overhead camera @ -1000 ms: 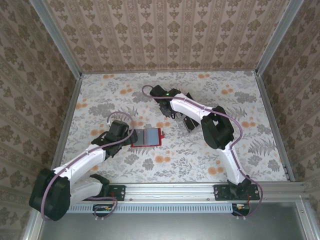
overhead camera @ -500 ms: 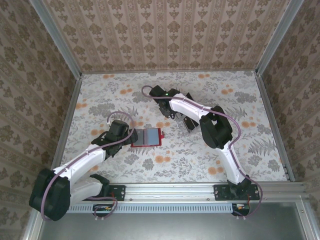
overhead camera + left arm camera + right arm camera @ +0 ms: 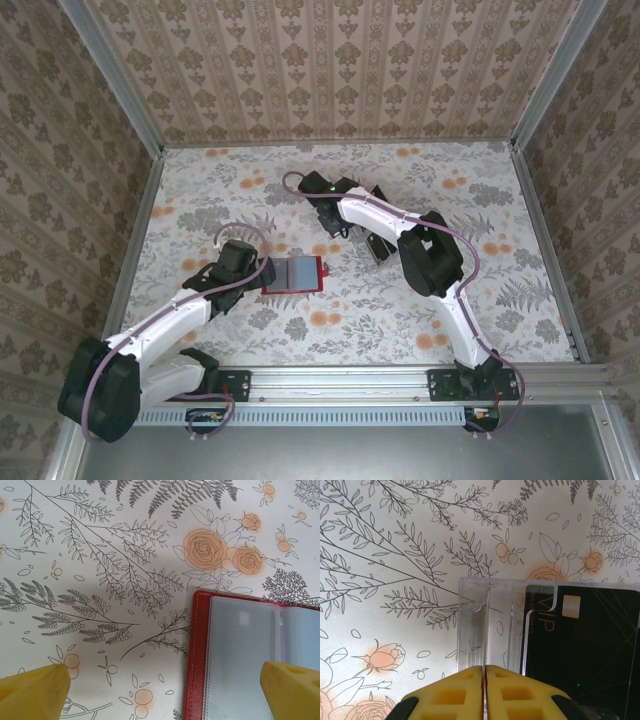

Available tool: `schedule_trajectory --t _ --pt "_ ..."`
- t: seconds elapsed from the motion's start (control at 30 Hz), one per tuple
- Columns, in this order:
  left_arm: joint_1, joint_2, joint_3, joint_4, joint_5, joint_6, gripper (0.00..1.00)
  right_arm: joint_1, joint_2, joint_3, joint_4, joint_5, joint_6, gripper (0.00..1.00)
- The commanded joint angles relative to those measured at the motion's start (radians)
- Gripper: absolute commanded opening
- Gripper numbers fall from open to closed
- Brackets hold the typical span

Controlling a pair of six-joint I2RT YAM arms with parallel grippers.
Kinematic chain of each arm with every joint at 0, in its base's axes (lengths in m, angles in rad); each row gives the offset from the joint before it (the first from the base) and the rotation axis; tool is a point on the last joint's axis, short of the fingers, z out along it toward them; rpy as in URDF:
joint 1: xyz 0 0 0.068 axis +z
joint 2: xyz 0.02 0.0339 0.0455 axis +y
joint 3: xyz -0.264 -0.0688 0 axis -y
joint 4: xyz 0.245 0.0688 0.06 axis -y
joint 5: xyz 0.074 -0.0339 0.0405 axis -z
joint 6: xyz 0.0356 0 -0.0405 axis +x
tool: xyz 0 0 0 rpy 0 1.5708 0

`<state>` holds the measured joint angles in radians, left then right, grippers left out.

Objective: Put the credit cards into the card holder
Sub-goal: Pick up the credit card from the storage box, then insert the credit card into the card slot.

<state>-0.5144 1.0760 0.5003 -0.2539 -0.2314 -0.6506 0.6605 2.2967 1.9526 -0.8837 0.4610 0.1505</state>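
The card holder (image 3: 295, 273), a red wallet, lies open on the table with its clear sleeves up; its red left edge (image 3: 196, 655) shows in the left wrist view. My left gripper (image 3: 262, 272) hovers over that edge, open wide (image 3: 162, 690), holding nothing. My right gripper (image 3: 346, 220) is down at a clear acrylic rack (image 3: 470, 625). Its yellow pads (image 3: 484, 672) are shut on a thin credit card standing edge-on in a rack slot. Another black credit card (image 3: 590, 645), marked VIP, stands in the rack just to the right.
A floral cloth (image 3: 480, 210) covers the table. Patterned walls close in the back and both sides, with metal rails along the edges (image 3: 400, 382). The rack stands just right of the wallet.
My right gripper's jaws have closed together at the rack. Neither arm has shifted visibly, and the wallet lies as before.
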Motion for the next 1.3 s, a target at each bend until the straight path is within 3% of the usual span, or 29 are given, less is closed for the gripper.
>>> schedule_trajectory --t 0.0,0.33,0.57,0.67,0.8,0.93,1.1,1.27 --pt "0.010 -0.021 0.016 0.003 -0.008 0.019 1.00 -0.006 0.017 0.034 -0.040 -0.010 -0.021 0.01" --pt "0.010 -0.020 0.023 -0.001 -0.009 0.026 1.00 0.003 -0.123 0.033 -0.033 -0.028 -0.012 0.00" --pt "0.010 -0.019 0.024 -0.014 -0.013 0.035 1.00 0.049 -0.333 -0.087 0.079 -0.205 0.107 0.00" --pt "0.010 -0.018 0.019 -0.023 -0.018 0.042 1.00 0.060 -0.445 -0.259 0.252 -0.369 0.243 0.00" --pt "0.010 -0.013 0.013 -0.039 -0.019 0.053 1.00 0.069 -0.582 -0.609 0.700 -0.573 0.511 0.00" --pt "0.008 0.010 0.020 -0.076 -0.041 0.061 1.00 0.114 -0.609 -0.840 1.063 -0.594 0.690 0.00" --pt "0.007 0.029 0.018 -0.085 -0.046 0.068 1.00 0.189 -0.584 -0.932 1.194 -0.526 0.759 0.00" --pt "0.004 0.040 0.015 -0.077 -0.047 0.067 1.00 0.204 -0.549 -0.955 1.240 -0.516 0.796 0.00"
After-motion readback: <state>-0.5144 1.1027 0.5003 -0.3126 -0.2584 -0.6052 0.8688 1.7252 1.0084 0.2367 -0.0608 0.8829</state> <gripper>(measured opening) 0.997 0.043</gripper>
